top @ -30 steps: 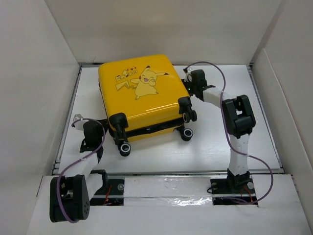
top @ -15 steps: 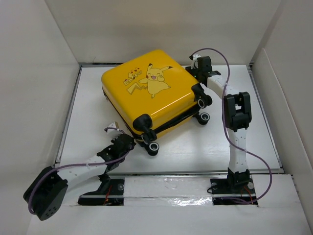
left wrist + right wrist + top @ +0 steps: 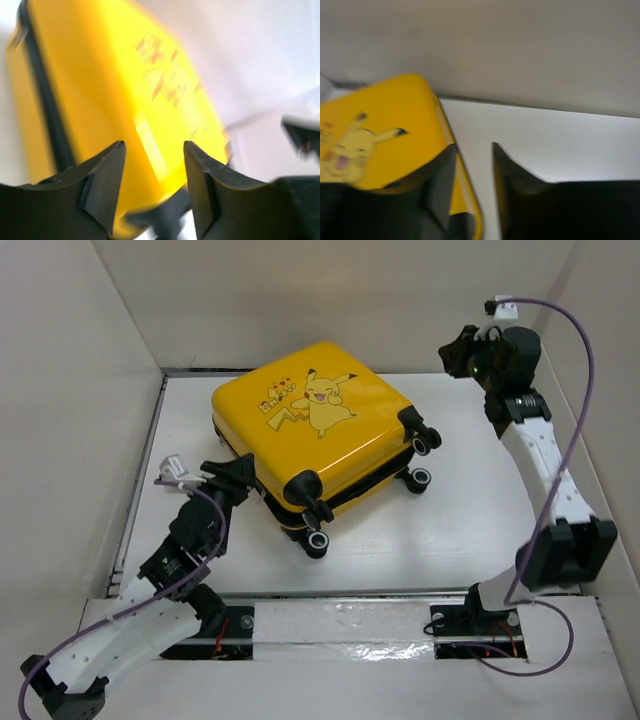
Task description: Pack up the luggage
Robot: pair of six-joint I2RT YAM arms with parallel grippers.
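The luggage [image 3: 320, 425] is a yellow suitcase with a Pikachu print. It lies flat and closed in the middle of the white table, its black wheels [image 3: 318, 543] toward the near right. My left gripper [image 3: 240, 473] is open and empty, just off the suitcase's near left corner. In the left wrist view the blurred yellow shell [image 3: 100, 90] fills the gap between the open left gripper [image 3: 152, 146]. My right gripper [image 3: 458, 352] is raised at the back right, apart from the suitcase. It is nearly closed and empty [image 3: 474, 146], with the suitcase's corner [image 3: 385, 120] below it.
White walls [image 3: 70, 420] enclose the table on the left, back and right. A metal rail [image 3: 340, 592] runs along the near edge by the arm bases. Purple cables [image 3: 580, 350] loop off both arms.
The right arm lifted off the suitcase's wheel end and swung up to the back right. The left gripper moved up to the suitcase's left front corner. The suitcase turned slightly.
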